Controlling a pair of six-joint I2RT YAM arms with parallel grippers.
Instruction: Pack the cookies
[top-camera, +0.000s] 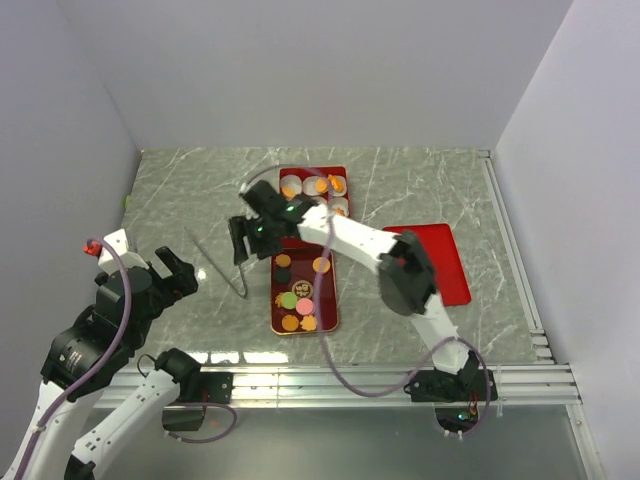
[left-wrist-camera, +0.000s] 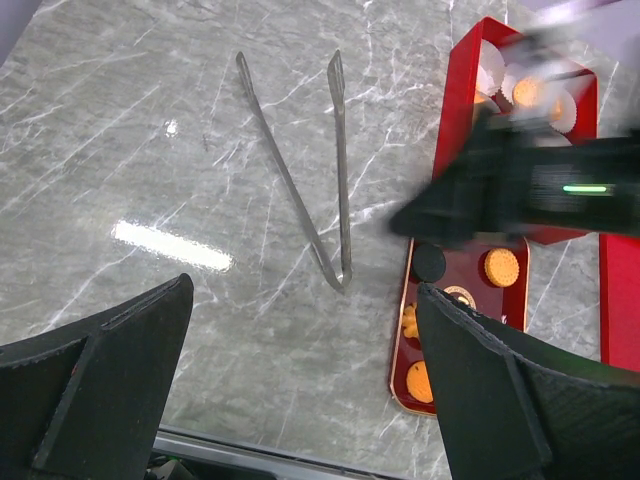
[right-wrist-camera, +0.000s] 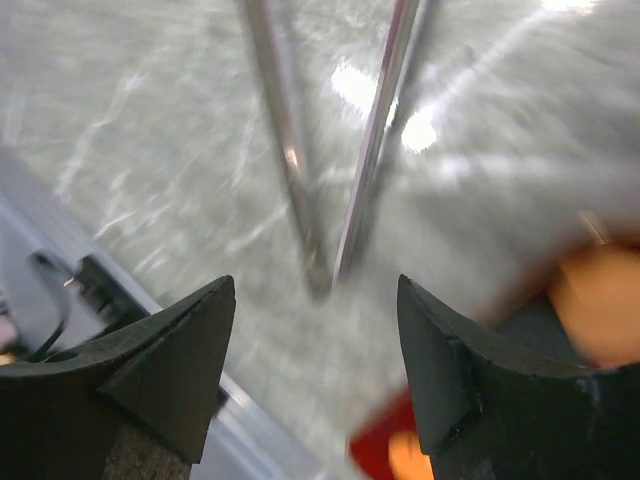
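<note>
right gripper (top-camera: 241, 240) fingers apart, empty, over tongs (left-wrist-camera: 341, 278), just left of cookies (top-camera: 321, 265) on tray (top-camera: 326, 292), left gripper (top-camera: 176, 272) wide apart, empty, near left

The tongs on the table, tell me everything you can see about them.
The tongs are slim, shiny metal: two long thin arms joined at one end, spread open in a narrow V. They lie flat on the grey marbled table, joined end toward the arm bases, tips pointing away. They sit left of the long red tray, apart from it. The right gripper hangs open close above them; nothing grips them. The right wrist view is too blurred to show finer detail.
</note>
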